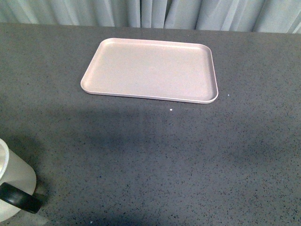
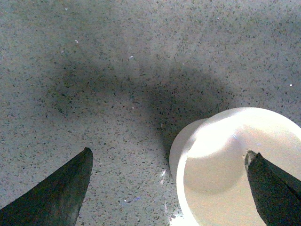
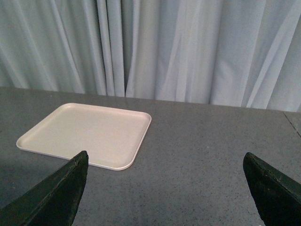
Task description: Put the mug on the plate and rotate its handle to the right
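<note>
Mug (image 1: 18, 176) is sitting on table (image 1: 188, 155) at 8 o'clock, with handle (image 1: 19, 197) facing about 5 o'clock. It is well apart from plate (image 1: 150, 70) at 12 o'clock. Left gripper (image 2: 164, 188) is hanging spread wide over mug rim, gripping nothing. Right gripper (image 3: 164, 193) is gaping wide, empty.

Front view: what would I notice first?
A big pale plate lies flat at the far side of the gray table. A white mug stands alone at the near left edge, black handle facing the robot, with the open left gripper above it.
</note>
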{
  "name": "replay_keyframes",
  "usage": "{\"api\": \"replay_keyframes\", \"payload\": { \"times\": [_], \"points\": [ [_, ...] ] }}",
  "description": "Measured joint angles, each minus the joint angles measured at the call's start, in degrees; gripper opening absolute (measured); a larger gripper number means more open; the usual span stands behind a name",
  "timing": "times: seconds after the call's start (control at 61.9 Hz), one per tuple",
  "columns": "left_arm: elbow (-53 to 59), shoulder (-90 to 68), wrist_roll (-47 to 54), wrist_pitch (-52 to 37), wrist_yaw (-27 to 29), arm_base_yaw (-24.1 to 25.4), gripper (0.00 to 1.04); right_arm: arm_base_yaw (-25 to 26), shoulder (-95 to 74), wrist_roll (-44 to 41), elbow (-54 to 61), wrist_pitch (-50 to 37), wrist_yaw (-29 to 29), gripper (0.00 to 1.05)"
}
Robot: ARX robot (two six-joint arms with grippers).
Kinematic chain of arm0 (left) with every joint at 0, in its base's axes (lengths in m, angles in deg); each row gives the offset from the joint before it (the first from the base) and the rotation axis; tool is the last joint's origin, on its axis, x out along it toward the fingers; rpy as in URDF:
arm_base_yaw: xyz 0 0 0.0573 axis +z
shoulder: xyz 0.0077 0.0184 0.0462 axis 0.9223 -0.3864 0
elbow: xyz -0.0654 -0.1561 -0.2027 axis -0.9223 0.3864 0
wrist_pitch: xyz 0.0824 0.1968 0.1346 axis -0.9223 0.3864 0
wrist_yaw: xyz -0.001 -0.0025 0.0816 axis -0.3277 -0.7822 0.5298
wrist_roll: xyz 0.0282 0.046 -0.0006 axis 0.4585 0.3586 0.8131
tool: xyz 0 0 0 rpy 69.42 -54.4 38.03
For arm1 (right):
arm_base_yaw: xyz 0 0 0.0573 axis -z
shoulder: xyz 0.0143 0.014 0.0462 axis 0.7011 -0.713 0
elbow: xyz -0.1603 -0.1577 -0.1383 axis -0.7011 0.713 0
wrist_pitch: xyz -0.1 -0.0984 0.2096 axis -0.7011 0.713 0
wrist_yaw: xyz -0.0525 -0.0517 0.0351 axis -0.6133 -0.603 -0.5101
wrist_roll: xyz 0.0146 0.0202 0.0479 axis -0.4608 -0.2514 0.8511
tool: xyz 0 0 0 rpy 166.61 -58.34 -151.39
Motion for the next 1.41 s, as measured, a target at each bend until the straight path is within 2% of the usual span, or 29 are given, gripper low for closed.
{"api": "replay_keyframes", "payload": {
  "times": [0.598, 0.695, 0.743, 1.196, 1.406],
  "points": [
    [-2.01, -9.51, 3.76, -2.56, -0.24, -0.24, 0.95, 0.0, 0.0, 0.0, 0.0, 0.0, 0.0, 0.96],
    [-2.86, -10.21, 4.11, -2.54, 0.04, -0.66, 0.84, 0.0, 0.0, 0.0, 0.0, 0.0, 0.0, 0.96],
    [-3.19, -10.78, 4.13, -2.54, 0.46, -1.38, 0.73, 0.0, 0.0, 0.0, 0.0, 0.0, 0.0, 0.96],
    [-4.44, -12.98, 2.38, -1.73, 2.43, -7.23, 0.04, 0.0, 0.0, 0.0, 0.0, 0.0, 0.0, 0.96],
    [-6.49, -11.56, 0.72, 2.62, 2.23, -8.87, 0.02, 0.0, 0.0, 0.0, 0.0, 0.0, 0.0, 0.96]
  ]
}}
